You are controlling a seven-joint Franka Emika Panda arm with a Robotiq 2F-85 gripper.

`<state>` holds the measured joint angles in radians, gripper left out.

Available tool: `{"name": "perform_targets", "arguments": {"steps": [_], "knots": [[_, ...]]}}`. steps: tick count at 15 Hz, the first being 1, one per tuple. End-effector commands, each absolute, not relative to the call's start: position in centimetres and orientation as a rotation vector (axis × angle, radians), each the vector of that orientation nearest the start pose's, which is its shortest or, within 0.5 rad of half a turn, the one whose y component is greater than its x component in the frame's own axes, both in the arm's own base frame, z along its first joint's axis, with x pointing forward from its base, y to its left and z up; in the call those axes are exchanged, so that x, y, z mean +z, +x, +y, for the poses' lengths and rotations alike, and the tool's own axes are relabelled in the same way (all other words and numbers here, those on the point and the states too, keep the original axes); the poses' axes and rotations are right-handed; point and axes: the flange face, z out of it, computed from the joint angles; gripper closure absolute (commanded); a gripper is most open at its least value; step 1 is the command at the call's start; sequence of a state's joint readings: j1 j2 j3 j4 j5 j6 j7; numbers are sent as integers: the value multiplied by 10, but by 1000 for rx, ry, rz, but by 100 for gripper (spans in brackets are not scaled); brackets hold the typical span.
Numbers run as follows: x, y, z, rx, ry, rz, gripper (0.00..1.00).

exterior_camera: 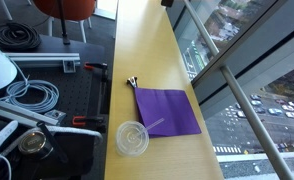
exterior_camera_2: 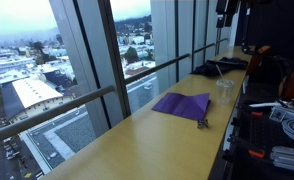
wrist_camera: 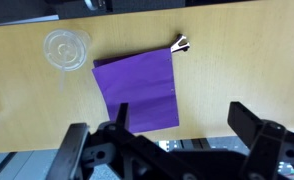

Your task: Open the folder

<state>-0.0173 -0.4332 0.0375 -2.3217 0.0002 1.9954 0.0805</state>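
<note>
The purple folder (exterior_camera: 168,109) lies flat and closed on the long wooden counter (exterior_camera: 147,50). It also shows in an exterior view (exterior_camera_2: 183,104) and in the wrist view (wrist_camera: 137,90). My gripper (wrist_camera: 177,125) is open and empty, high above the counter. In the wrist view its left finger overlaps the folder's lower edge and its right finger is over bare wood. The gripper shows at the top of one exterior view.
A clear round cup with a straw (exterior_camera: 133,137) stands beside the folder, also in the wrist view (wrist_camera: 64,48). A black staple remover (exterior_camera: 133,81) lies at the folder's corner, seen too in the wrist view (wrist_camera: 182,43). Windows (exterior_camera: 237,60) run along the counter. Cables and gear (exterior_camera: 27,95) crowd the black table.
</note>
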Motion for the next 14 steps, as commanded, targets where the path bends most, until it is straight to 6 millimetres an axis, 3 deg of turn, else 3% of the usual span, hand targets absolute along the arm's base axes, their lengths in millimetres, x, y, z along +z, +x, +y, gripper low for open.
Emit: {"name": "perform_targets", "arguments": {"steps": [1, 4, 8, 14], "knots": [[505, 464, -3, -185, -2993, -3, 0], [487, 490, -30, -191, -2904, -133, 0], [447, 520, -75, -138, -2860, -260, 0], [367, 558, -135, -21, -2827, -322, 0]]}}
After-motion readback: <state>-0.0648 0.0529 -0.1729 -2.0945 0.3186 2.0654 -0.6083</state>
